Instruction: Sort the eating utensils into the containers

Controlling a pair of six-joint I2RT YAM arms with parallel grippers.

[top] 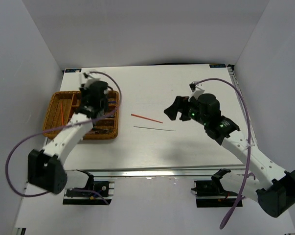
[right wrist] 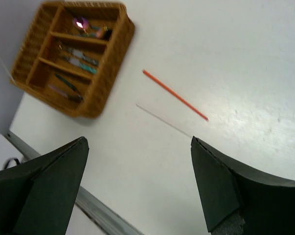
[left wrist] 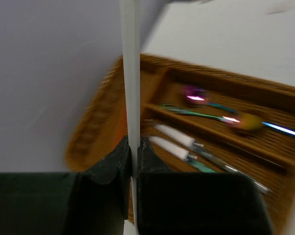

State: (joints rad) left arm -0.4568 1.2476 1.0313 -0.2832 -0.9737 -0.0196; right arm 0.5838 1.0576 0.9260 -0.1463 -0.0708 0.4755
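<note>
Directly ahead of the right end effector (right wrist: 138,147), two loose chopsticks lie on the white worktop (right wrist: 245,58). The red chopstick (right wrist: 174,94) is farther out and the silver chopstick (right wrist: 163,120) nearer. They lie just beside each other, roughly parallel and not touching. The right end effector's jaws stand wide apart with nothing between them, above the worktop and short of both sticks. Beyond the sticks and off to its left sits the wicker tray (right wrist: 110,68), its slots holding several utensils too blurred to tell apart.

A pale chopstick (left wrist: 130,73) is clamped upright between the closed fingers of the left end effector (left wrist: 134,152) and runs up past the top of the wrist view. Below and ahead of this end effector lies the tray, with white-handled pieces (left wrist: 174,136) in a near slot and a gold-bowled spoon (left wrist: 247,121) one slot farther out. From above, a second red chopstick (top: 61,111) lies in the tray section to the left end effector's left.
</note>
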